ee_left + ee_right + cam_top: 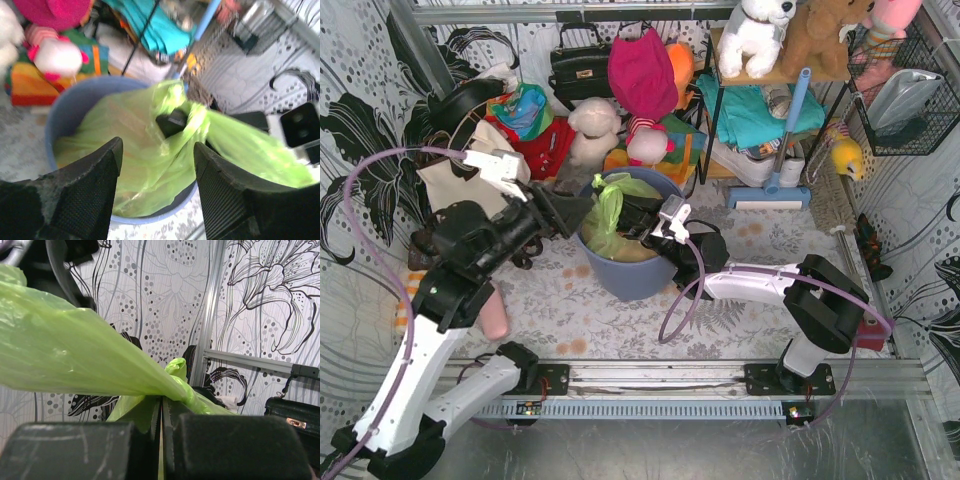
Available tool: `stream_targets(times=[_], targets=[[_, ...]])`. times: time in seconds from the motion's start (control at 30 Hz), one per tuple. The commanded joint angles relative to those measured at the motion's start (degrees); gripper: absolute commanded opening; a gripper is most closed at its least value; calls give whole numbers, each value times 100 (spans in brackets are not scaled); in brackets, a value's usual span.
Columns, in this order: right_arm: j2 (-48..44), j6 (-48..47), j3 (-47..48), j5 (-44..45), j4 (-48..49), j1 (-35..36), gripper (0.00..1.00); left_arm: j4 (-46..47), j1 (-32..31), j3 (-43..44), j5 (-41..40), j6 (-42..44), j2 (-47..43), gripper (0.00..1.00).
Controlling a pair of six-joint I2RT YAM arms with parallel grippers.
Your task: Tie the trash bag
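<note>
The trash bag (610, 215) is thin light-green plastic and sits inside a blue-grey bin (620, 270), with brown paper showing through it. Its top is gathered into a twisted strip. My right gripper (638, 222) is shut on that strip over the bin; in the right wrist view the green plastic (90, 360) runs across and is pinched between the closed jaws of the gripper (161, 412). My left gripper (582, 212) is open at the bin's left rim. In the left wrist view the bag (165, 150) lies between and beyond the spread fingers of the gripper (157, 160).
A cream tote bag (455, 180) stands behind my left arm. Plush toys (595, 130), a black handbag (578, 65) and a shelf rack (760, 120) with clothes fill the back. A wire basket (905, 90) hangs at the right wall.
</note>
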Motion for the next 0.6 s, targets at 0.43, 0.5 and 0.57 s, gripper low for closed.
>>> stream_targets(times=[0.43,0.5,0.57], targets=[[-140,61,80,-94,648,44,0,743,-13,1006,-272,307,956,69],[-154,48,78,-92,643,41,0,696,-17,987,-299,337,1002,67],[-170,35,69,-92,642,36,0,690,-17,933,-288,329,996,61]])
